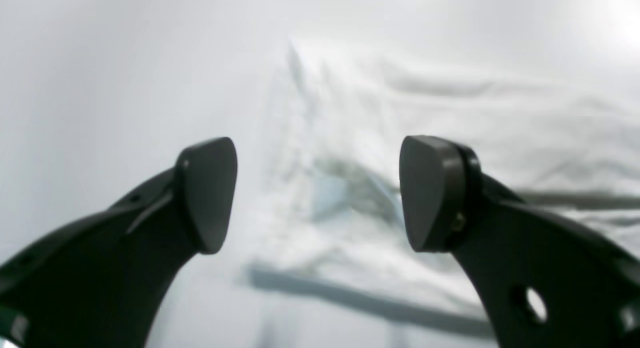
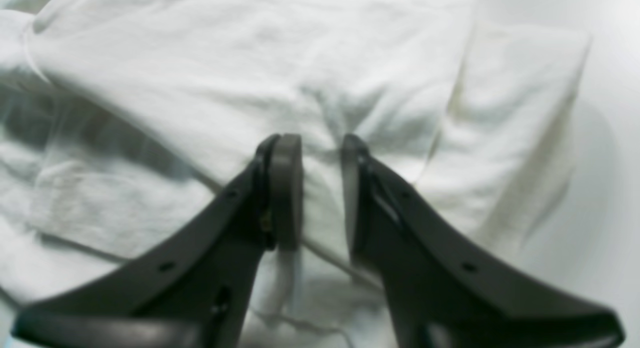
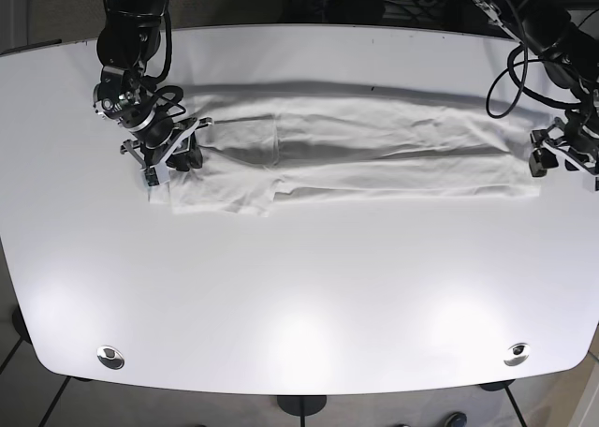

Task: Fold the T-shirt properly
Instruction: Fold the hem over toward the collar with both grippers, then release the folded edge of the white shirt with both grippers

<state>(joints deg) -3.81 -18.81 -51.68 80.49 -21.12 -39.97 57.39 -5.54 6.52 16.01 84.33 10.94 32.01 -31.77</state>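
A white cotton T-shirt (image 3: 346,151), folded lengthwise into a long narrow band, lies on the white rectangular table (image 3: 299,296) with rounded corners. Its long axis runs across the table from one arm to the other. The broader end with the short sleeve lies under the right gripper (image 3: 167,157); the straight narrow end stops just short of the left gripper (image 3: 560,157).

The right gripper's dark plastic fingers (image 2: 285,188) stand over the T-shirt (image 2: 250,78) with a narrow gap between them. White cloth shows in that gap, but I cannot tell whether they pinch it or merely hover close above. The folded sleeve lies just beyond and to one side of these fingers, its edge against bare table.

The left gripper (image 1: 317,193) is released, its dark rounded fingers (image 1: 207,193) spread wide apart with nothing between them. The blurred, wrinkled end of the T-shirt (image 1: 450,113) lies ahead of and below these fingers, apart from them.
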